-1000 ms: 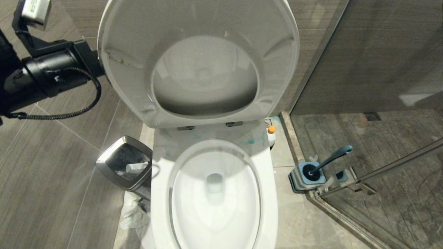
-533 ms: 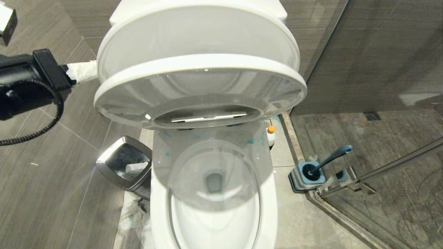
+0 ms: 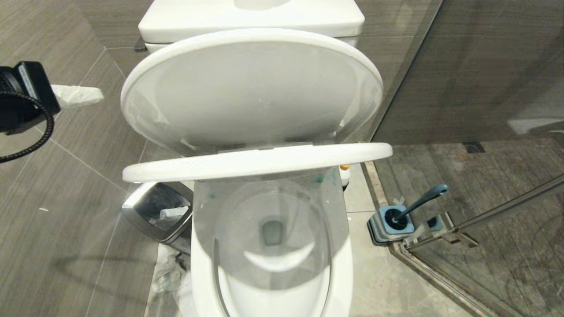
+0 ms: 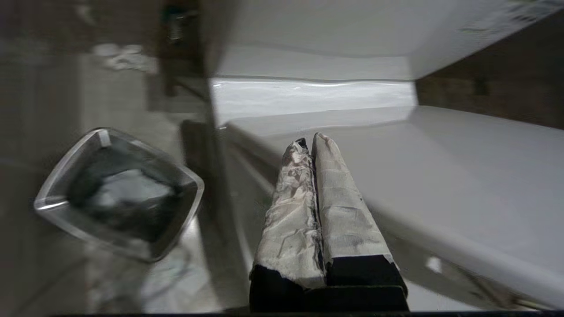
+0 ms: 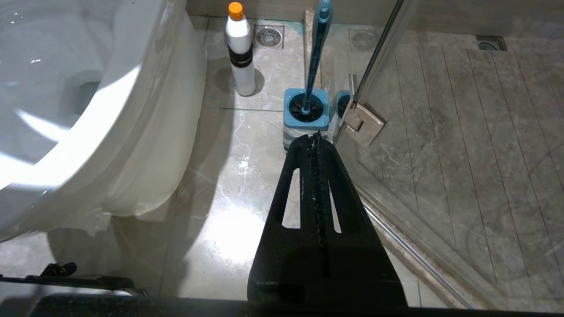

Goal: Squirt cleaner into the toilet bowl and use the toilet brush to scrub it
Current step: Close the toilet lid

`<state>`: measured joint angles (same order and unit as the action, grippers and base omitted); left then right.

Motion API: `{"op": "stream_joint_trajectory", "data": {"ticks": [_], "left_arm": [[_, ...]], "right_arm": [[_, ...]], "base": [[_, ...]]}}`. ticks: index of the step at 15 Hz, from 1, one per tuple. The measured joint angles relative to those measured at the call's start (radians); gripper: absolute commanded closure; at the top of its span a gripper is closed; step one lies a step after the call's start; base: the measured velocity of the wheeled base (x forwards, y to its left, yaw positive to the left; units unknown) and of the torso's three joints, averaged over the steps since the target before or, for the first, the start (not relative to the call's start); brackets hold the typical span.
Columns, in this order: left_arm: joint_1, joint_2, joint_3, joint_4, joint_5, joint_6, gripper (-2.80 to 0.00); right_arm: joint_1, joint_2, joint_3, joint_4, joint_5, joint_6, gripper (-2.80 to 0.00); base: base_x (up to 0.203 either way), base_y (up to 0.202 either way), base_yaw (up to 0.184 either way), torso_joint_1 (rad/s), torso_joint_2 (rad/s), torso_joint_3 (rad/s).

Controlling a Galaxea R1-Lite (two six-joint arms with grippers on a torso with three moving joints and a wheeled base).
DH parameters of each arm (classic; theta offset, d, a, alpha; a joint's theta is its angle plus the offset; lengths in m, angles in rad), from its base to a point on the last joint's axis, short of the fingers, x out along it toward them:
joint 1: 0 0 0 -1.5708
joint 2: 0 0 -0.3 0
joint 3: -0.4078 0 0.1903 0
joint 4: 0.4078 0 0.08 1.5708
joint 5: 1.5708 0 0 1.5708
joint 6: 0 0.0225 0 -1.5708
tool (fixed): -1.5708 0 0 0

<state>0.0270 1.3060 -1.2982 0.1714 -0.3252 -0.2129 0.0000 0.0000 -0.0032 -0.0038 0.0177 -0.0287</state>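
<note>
Seat (image 3: pixel 257 160): tilted up at a slant above the bowl, edge-on to the head camera, nothing touching it; probably mid-swing.
Lid (image 3: pixel 251 90): tilted up behind the seat, leaning toward the tank (image 3: pixel 251 17).
Toilet bowl (image 3: pixel 273 246): open below, basin in the seat's shadow; teal smears on the rim near the hinges.
Left gripper (image 3: pixel 94 93): out to the left of the lid's edge, apart from it; wrapped fingers (image 4: pixel 339 207) pressed together, holding nothing. From its wrist camera, pointing along the toilet's flank, bin off to one side.
Right gripper (image 5: pixel 315 141): parked low beside the toilet, black fingers closed flat on each other, empty, aimed toward the brush holder.
Cleaner (image 5: pixel 240 50): upright on the floor just beside the toilet's base, orange cap on; mostly hidden behind the seat in the head view.
Toilet brush (image 3: pixel 421 201): head down in its holder (image 3: pixel 390 226) at the glass door's corner, handle leaning away, free to grab.
Bin (image 3: pixel 161 211): left of the bowl, crumpled paper inside.
Stage: judged late; squirting and scrubbing likely done, brush and bottle put back, seat and lid being lowered.
</note>
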Motion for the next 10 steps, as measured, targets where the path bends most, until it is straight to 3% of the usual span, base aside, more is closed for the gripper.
{"op": "stream_joint_trajectory", "data": {"ticks": [2, 5, 7, 10], "left_arm": [[0.011, -0.013, -0.034, 0.115, 0.027, 0.126, 0.0], [0.024, -0.029, -0.07, 0.169, 0.064, 0.288, 0.0], [0.027, -0.034, -0.083, 0.204, 0.073, 0.323, 0.0], [0.028, -0.048, -0.084, 0.241, 0.069, 0.327, 0.0]], "right_arm": [[0.0, 0.0, 0.0, 0.0, 0.0, 0.0, 0.0], [0.0, 0.0, 0.0, 0.0, 0.0, 0.0, 0.0], [0.0, 0.0, 0.0, 0.0, 0.0, 0.0, 0.0], [0.0, 0.0, 0.0, 0.0, 0.0, 0.0, 0.0]], "base": [[0.0, 0.0, 0.0, 0.0, 0.0, 0.0], [0.0, 0.0, 0.0, 0.0, 0.0, 0.0], [0.0, 0.0, 0.0, 0.0, 0.0, 0.0], [0.0, 0.0, 0.0, 0.002, 0.0, 0.06]]}}
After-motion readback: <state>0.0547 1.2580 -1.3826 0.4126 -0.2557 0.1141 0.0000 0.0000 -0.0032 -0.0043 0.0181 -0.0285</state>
